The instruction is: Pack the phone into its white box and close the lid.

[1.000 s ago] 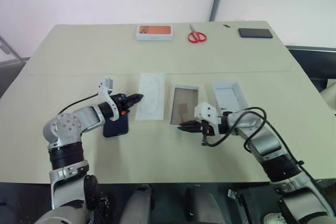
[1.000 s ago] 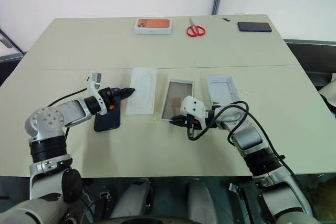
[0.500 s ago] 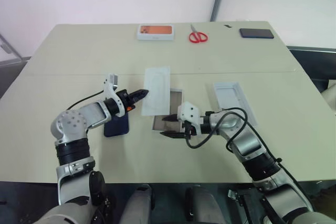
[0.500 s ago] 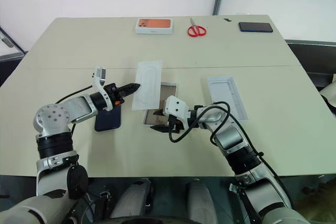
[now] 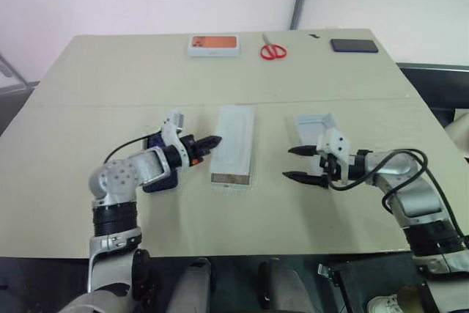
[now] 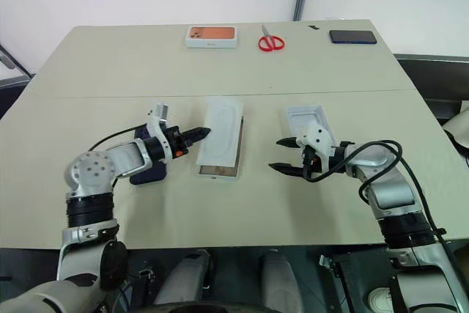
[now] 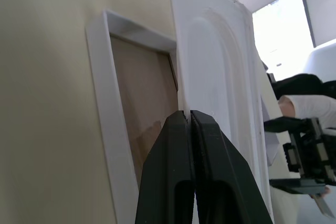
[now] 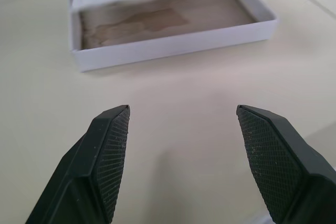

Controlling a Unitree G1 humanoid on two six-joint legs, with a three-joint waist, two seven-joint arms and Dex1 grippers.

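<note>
The table (image 5: 88,115) is the biggest thing in the head views: a broad, matt beige top running from the lower edge up to the wall. Judging by how things lie, the task is barely begun: the phone is not in the box and the lid is off.

Near the middle of the frame sits the white box (image 5: 231,176), a shallow cardboard tray with low walls and a brownish floor. Over most of it lies the flat white insert (image 5: 236,139), smooth card with a long oval recess pressed into it; it likely has to come out or be settled before the phone goes in. To the right of centre rests the lid (image 5: 314,127), white, a little deeper, open side up.

At centre left the phone (image 5: 158,179) lies flat on the table, dark blue and glossy, mostly hidden under the left arm.

The left claw (image 5: 212,139) is pressed together on the left edge of the insert, pinching it, as the left wrist view shows. The right claw (image 5: 300,163) hovers spread wide and empty, between box and lid; its pads (image 8: 111,150) are black with a fine crosshatch grip
</note>
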